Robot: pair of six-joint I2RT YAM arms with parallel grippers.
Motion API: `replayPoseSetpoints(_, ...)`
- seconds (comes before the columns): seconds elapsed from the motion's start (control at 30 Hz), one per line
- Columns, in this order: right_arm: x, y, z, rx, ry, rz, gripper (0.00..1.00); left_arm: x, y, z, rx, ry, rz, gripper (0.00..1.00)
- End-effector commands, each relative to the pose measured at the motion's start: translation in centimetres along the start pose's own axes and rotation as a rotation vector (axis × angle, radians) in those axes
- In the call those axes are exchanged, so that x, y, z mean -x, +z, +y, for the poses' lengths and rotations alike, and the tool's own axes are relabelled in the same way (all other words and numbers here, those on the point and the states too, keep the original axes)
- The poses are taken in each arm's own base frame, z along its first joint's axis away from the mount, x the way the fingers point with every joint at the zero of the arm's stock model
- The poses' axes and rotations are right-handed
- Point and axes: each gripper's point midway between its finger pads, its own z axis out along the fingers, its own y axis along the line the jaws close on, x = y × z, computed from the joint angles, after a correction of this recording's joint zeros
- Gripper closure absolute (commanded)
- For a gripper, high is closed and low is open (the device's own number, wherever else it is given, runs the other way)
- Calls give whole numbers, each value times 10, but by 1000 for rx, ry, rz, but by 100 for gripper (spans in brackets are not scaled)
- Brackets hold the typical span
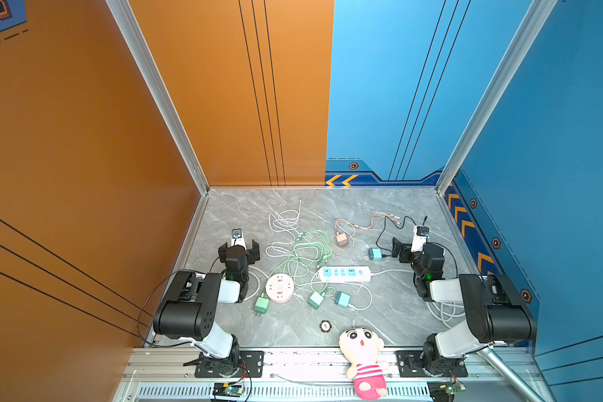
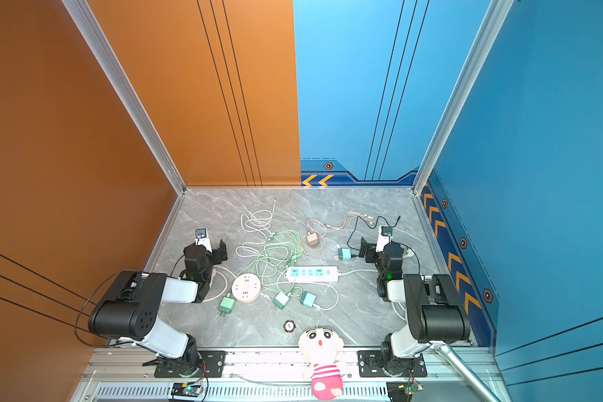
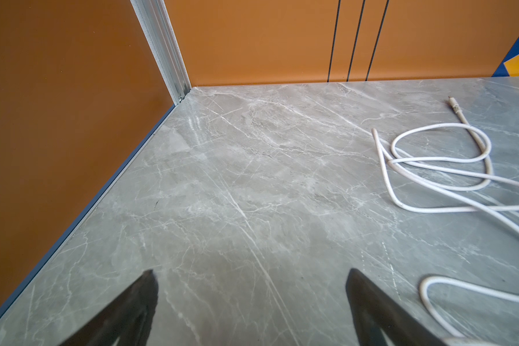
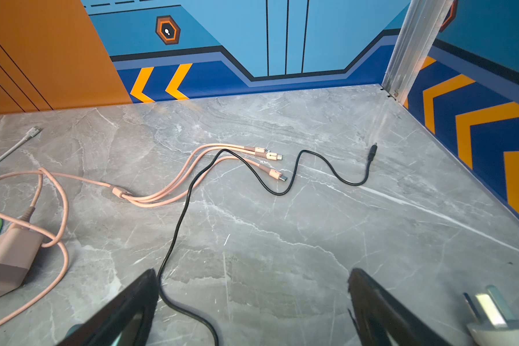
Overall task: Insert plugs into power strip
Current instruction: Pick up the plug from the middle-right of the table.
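While orange and blue walls enclose the grey marble-patterned tabletop [image 1: 397,313], five cube-shaped plugs lie loose around the white rectangular power strip [image 1: 343,274]: green plug [image 1: 261,304] at 8 o'clock, second green plug [image 1: 315,300] at 7, teal plug [image 1: 342,299] at 6, second teal plug [image 1: 375,254] at 2, pink-brown plug [image 1: 341,239] at 12. Left gripper [image 3: 252,275] and right gripper [image 4: 252,275] gape wide, empty.

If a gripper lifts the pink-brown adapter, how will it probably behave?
The pink-brown adapter looks small, rigid and boxy, so it is probably light and easy to pinch. Its thin cable lies looped around it and may drag or snag.
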Motion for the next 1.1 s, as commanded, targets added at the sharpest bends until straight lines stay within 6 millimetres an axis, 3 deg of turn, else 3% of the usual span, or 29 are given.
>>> replayPoseSetpoints(0.0, 0, 2, 0, -12, -18, 10, 0, 6, 1, 1, 10, -4, -15, 2)
replayPoseSetpoints(0.2, 0, 2, -1, -18, -18, 9, 0, 8, -1, -2, 11, 3, -22, 2)
replayPoseSetpoints(0.3, 0, 1, -18, -124, 11, 9, 0, 17, -8, -9, -29, 33, -35, 2)
replayPoseSetpoints(0.53, 5, -2, -23, -158, 22, -4, 0, 27, -13, 2, 67, 33, -43, 2)
replayPoseSetpoints(0.87, 38, -10, -11, -136, -21, 48, 0, 65, -37, 15, 279, 70, -108, 2)
replayPoseSetpoints(1.07, 65, -21, 1, -146, -54, 0, 0, 97, -57, 8, 242, 9, -157, 2)
